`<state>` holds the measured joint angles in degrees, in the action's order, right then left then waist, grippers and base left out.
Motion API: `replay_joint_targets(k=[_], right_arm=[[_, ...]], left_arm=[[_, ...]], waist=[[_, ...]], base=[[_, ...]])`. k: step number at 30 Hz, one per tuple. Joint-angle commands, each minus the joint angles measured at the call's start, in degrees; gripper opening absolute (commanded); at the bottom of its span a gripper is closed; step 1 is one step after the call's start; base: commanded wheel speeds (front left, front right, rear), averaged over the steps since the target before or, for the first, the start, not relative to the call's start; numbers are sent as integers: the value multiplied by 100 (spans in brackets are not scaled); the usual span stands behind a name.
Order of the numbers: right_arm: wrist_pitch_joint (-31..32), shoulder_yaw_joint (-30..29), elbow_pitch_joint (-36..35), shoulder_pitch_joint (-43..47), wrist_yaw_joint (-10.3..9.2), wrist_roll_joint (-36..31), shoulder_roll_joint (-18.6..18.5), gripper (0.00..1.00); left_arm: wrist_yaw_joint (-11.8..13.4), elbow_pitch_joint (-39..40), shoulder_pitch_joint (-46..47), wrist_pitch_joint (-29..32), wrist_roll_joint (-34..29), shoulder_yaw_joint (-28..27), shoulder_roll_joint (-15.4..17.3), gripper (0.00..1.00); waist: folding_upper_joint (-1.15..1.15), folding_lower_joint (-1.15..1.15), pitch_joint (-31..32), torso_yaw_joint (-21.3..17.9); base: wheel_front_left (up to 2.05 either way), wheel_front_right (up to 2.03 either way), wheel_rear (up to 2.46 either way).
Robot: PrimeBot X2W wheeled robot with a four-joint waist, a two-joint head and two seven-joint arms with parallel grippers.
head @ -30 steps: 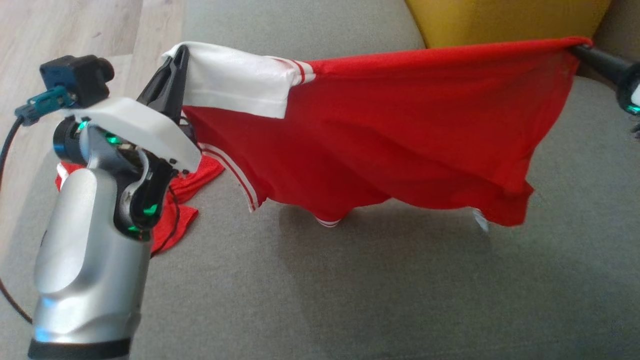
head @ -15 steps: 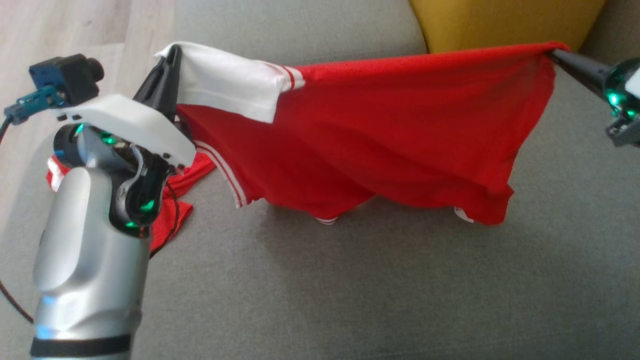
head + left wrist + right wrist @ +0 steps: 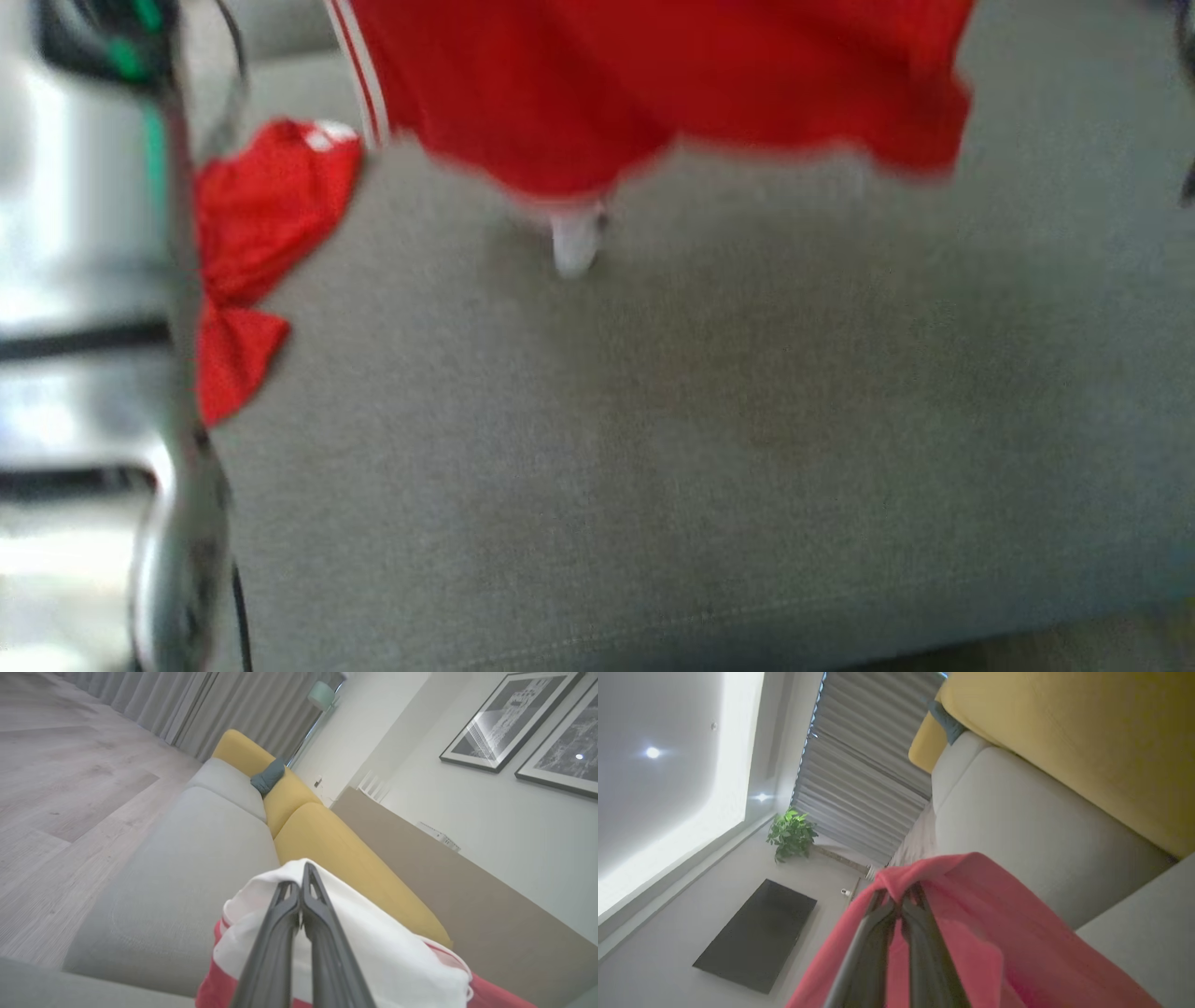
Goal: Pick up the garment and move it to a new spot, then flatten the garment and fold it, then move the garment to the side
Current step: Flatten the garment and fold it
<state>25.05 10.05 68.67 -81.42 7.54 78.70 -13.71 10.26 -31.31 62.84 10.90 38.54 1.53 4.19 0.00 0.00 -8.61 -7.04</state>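
Two hands, left hand (image 3: 301, 882) and right hand (image 3: 901, 896), clamp the garment (image 3: 653, 84) stretched above the sofa (image 3: 653, 420) — either thin pinch could slip.

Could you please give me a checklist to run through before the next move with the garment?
1. Left pincer shut on the garment, white part: ok.
2. Right pincer shut on its red edge: ok.
3. Hem clear of the sofa: cannot tell, head view blurred.
4. Bare room on the sofa below for laying down: ok.
5. Garment apart from the red cloth at the left: cannot tell.
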Motion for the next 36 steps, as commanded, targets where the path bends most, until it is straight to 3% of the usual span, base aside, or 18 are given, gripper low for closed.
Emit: replay_joint_targets(k=[1,7,13,17,23,29,36], right_arm=[[-325,6,-106,-478,-5,-137,116,0],[-1780,97,-255,-1231,-5,-544,230,0],[-2452,113,-1052,-1041,-5,-488,265,0],[-2353,233,-1468,-438,-5,-333,222,0],[-2018,678,-1754,516,-5,-304,84,0],[-1643,1021,-1828,1257,-5,-256,-174,0],[-702,1571,-1862,2268,-5,-186,-593,0]], left_arm=[[21,-17,585,-178,-99,-171,260,0],[-176,-963,2078,-1159,-107,-231,129,0],[-719,-1733,2724,-2214,-128,-123,8,0],[-1109,-2204,2547,-2447,-112,36,-67,0],[-1427,-2711,1859,-2571,-194,282,-115,0],[-1566,-2976,1090,-2587,-402,469,-62,0],[-1721,-3229,-205,-2589,-810,921,247,0]], waist=[[0,0,-679,-186],[0,0,-1281,-162],[0,0,-1603,-57],[0,0,-1759,55],[0,0,-1791,234],[0,0,-1529,376],[0,0,-909,484]], base=[[0,0,0],[0,0,0],[0,0,0],[0,0,0],[0,0,0],[0,0,0],[0,0,0]])
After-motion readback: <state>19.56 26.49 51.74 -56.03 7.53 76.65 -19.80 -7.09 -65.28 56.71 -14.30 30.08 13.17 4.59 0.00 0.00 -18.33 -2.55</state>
